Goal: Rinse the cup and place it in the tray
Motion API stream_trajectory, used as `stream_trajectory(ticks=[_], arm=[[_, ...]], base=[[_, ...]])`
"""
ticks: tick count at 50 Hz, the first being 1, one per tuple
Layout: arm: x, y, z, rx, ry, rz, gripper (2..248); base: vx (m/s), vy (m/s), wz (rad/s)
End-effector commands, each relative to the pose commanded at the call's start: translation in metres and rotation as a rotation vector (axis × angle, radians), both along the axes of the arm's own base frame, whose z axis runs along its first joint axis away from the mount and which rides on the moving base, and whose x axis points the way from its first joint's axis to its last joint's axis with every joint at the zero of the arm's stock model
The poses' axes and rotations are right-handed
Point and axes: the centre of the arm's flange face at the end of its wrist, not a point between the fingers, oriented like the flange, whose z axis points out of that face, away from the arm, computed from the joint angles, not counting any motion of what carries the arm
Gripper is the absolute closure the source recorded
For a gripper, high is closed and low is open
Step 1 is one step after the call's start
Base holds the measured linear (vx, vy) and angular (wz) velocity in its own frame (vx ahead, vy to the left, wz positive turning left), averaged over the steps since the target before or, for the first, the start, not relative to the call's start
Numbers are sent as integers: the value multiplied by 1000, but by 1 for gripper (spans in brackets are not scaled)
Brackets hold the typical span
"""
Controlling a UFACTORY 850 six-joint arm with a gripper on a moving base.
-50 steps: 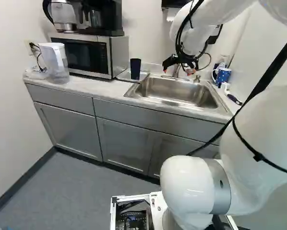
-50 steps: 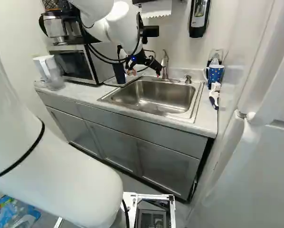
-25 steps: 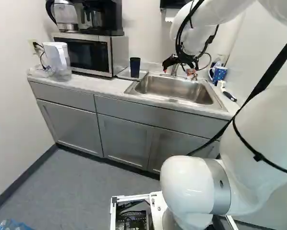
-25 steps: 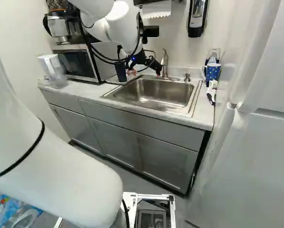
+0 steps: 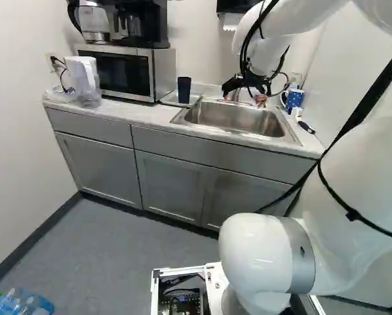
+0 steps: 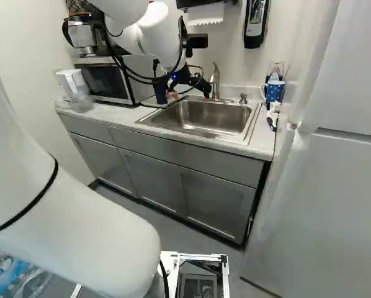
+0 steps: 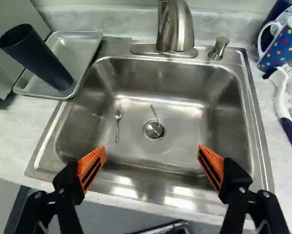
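My gripper (image 5: 242, 99) hangs at the sink, seen in the left base view; in the wrist view the gripper (image 7: 152, 152) stands wide open, with nothing between its orange pads. A tall dark blue cup (image 7: 41, 61) is upright on the metal tray (image 7: 90, 36), to the left of the sink (image 5: 232, 121) in the left base view. A blue mug with coloured dots (image 7: 284, 46) is on the counter on the sink's other side. The faucet (image 7: 177, 27) rises behind the basin, ahead of the gripper.
A spoon (image 7: 117, 126) and another small utensil lie in the basin near the drain (image 7: 154, 130). Beside the mug is a brush (image 7: 285, 105). A microwave (image 5: 117, 72) and a pitcher (image 5: 83, 80) stand on the counter (image 5: 143, 116). A white fridge-like cabinet (image 6: 325, 205) rises at the right.
The base has moved back a little from the counter and turned slightly, so the scene has shifted in both base views. The arm keeps its pose.
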Motion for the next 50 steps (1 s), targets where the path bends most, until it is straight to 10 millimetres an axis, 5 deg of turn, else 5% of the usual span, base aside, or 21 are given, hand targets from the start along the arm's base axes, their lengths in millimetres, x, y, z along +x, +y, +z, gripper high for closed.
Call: stream_trajectory(ticks=[50], arm=[[0, 0, 0, 0, 0, 0, 3]], base=[[-149, -3, 0]])
